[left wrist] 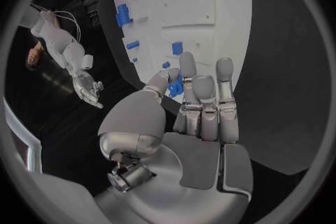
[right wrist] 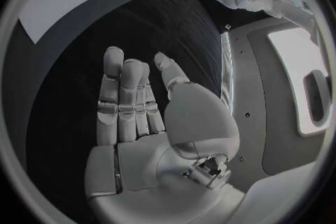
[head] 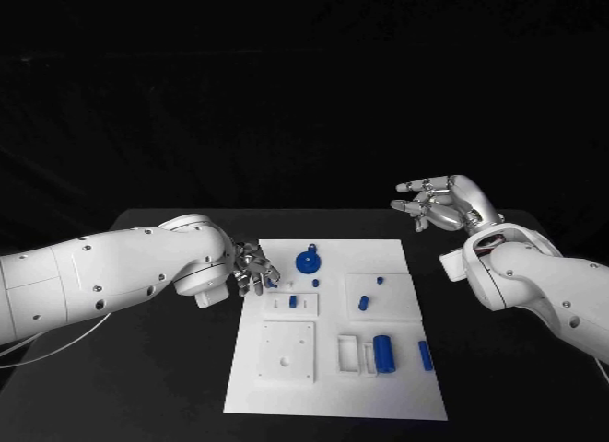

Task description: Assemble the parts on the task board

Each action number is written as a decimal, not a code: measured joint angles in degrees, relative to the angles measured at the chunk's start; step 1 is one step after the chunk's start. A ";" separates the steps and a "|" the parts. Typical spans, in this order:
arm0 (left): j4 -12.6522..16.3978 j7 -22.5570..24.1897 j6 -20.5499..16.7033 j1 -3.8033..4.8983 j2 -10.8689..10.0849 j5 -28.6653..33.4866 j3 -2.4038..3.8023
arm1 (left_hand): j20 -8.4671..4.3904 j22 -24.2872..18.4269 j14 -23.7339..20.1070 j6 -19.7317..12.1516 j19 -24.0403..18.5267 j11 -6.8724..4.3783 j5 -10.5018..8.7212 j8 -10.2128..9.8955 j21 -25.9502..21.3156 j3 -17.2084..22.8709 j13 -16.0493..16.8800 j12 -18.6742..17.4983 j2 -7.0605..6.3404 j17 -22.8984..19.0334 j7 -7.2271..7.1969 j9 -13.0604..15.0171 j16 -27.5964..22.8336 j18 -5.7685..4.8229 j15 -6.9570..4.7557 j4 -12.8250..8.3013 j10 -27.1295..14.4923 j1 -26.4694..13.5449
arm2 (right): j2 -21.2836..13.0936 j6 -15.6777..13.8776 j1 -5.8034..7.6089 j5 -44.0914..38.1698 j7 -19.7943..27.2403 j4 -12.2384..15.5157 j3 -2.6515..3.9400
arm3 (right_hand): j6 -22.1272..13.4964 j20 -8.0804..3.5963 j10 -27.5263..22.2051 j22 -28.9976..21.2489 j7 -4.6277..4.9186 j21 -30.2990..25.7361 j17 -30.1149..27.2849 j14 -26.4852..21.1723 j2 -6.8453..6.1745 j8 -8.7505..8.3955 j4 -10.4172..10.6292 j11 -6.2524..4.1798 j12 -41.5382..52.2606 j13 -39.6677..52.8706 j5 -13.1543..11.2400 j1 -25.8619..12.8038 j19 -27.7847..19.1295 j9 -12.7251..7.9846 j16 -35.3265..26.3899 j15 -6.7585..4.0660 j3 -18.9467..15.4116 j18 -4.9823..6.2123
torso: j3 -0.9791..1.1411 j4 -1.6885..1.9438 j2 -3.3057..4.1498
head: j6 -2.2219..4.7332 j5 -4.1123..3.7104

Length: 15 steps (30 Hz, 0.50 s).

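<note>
Black desk (head: 171,368) and dark backdrop frame a white task board (head: 333,387) lying in the middle of the surface. On the board, small blue parts sit scattered: a round blue knob-like part (head: 309,261) near the far edge, a short blue peg (head: 363,301) and a tiny blue piece (head: 292,301) toward the middle, and a blue cylinder (head: 382,354) beside a slim blue bar (head: 425,354) on the near right side. A raised white square block (head: 286,350) occupies the near left area of the board.

At the board's far left corner, the left robot hand (head: 253,269) hovers with fingers nearly closed around a small blue part, its fingertips (left wrist: 187,63) just over the board's edge near the round blue part in the left wrist view. Well apart, off the board's far right corner, the right robot hand (head: 441,204) is raised above the desk, fingers (right wrist: 126,95) curled into a loose pinch and empty.
</note>
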 measured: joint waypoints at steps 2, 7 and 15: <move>-0.04 -0.83 0.00 0.01 0.21 -0.96 -0.04 | 0.00 0.03 0.20 0.22 0.00 -0.06 0.02 -0.10 0.13 0.00 0.09 0.40 -0.08 0.32 0.09 0.11 0.00 0.00 -0.18 0.00 -0.06 -0.08 | 0.03 -0.07 0.02 0.49 0.35 -0.17 0.01 | 0.00 0.00 0.00 -0.21 0.00 0.00 0.12 0.00 0.00 0.00 -0.23 0.00 0.42 -0.57 0.30 0.00 0.00 0.00 -0.38 0.00 0.23 -0.01 | -0.03 0.00 0.04 | -0.05 0.11; -0.45 -2.39 0.02 0.01 1.21 -2.95 -0.39 | 0.00 0.04 0.24 0.36 0.00 -0.07 0.02 -0.58 0.13 0.00 0.09 0.63 -0.22 1.19 0.02 0.48 -0.44 0.00 -0.17 0.00 -0.07 -0.22 | 0.12 -0.17 0.07 1.49 1.05 -0.47 0.05 | 0.00 0.00 0.00 -0.31 -0.01 0.00 0.22 0.00 0.00 0.00 -0.24 0.01 0.42 -1.03 0.85 0.00 0.00 0.00 -0.38 0.00 0.24 -0.02 | -0.07 0.01 0.09 | -0.21 0.23; -1.04 -3.41 0.02 -0.27 2.61 -5.07 -0.53 | 0.00 0.04 0.71 0.82 0.00 -0.07 0.36 -0.66 0.34 0.00 0.08 1.02 -0.61 1.56 -0.03 0.58 -0.44 0.00 -0.11 -0.01 -0.07 -0.61 | 0.37 -0.20 0.09 2.20 1.50 -0.62 0.06 | 0.01 0.00 -0.01 -0.42 -0.01 -0.22 0.32 0.00 -0.30 0.00 -0.63 0.01 0.42 -1.70 2.57 -0.30 0.00 0.01 -0.61 0.00 0.96 -0.05 | -0.14 -0.02 0.13 | -0.58 0.40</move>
